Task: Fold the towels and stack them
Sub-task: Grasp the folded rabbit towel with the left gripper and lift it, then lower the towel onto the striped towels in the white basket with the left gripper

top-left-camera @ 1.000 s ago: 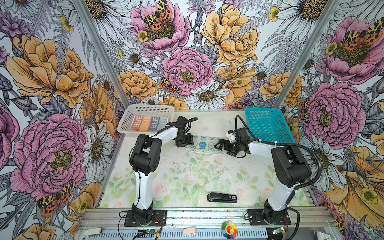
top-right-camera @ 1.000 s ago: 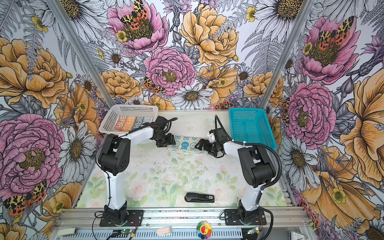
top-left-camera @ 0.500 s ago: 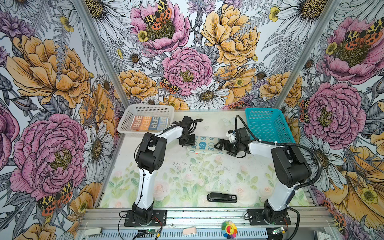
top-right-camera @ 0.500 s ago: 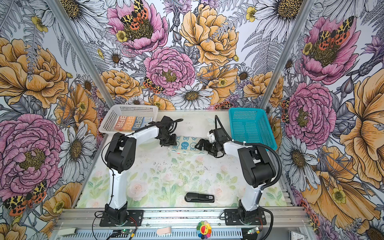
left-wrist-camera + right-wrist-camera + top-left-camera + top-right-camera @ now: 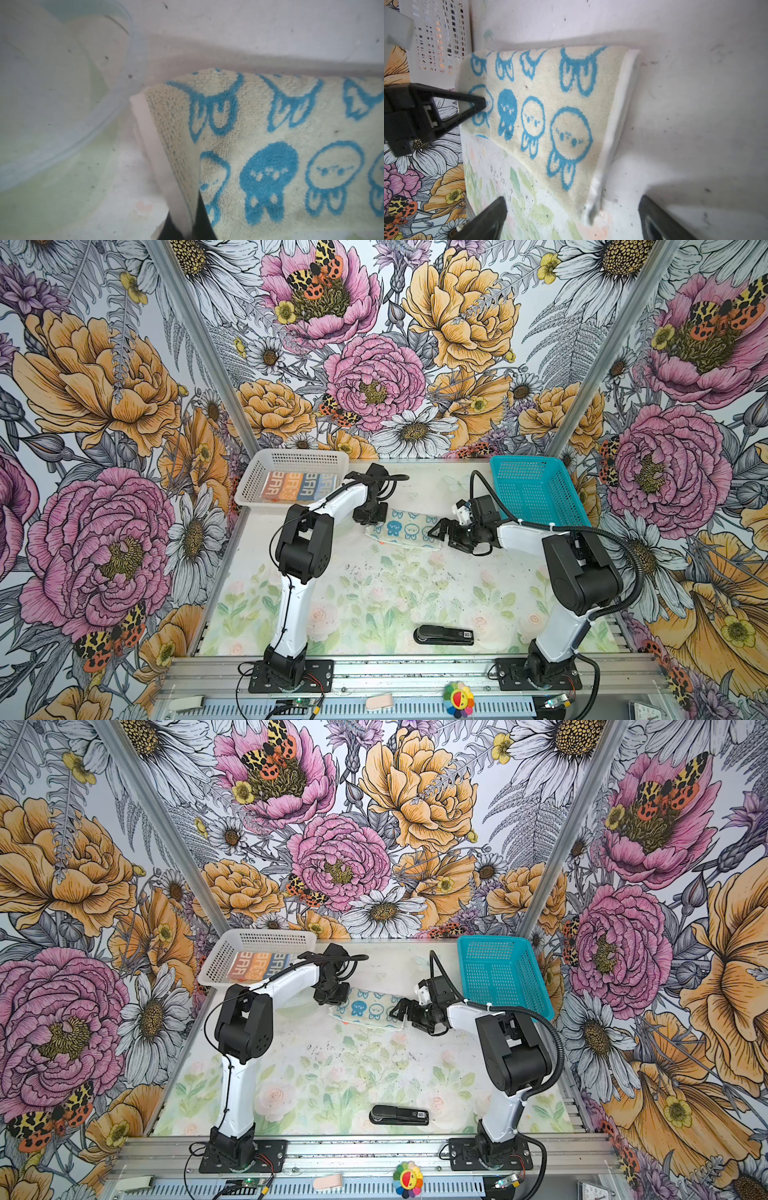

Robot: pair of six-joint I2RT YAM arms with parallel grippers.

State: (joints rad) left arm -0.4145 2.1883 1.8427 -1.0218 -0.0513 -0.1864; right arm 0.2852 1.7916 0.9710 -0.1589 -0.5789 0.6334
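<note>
A cream towel (image 5: 405,529) (image 5: 368,1011) printed with blue bunnies lies folded at the back middle of the table. My left gripper (image 5: 371,517) (image 5: 332,997) is shut on its left hemmed edge (image 5: 158,149), the black fingertips (image 5: 199,224) pinching the cloth. At the towel's right end my right gripper (image 5: 439,531) (image 5: 401,1011) stands open, its jaws either side of the near corner (image 5: 591,207) and not touching it. A striped towel (image 5: 297,486) (image 5: 259,965) with lettering lies flat in the white basket (image 5: 291,454).
A teal basket (image 5: 536,489) stands at the back right, just behind the right arm. A black stapler (image 5: 444,635) lies near the front edge. The left wrist view shows a pale curved pattern printed on the tabletop beside the towel's left edge.
My left gripper has closed on the bunny towel's left edge and pulled the towel slightly left. The right arm has stayed where it was, open.
</note>
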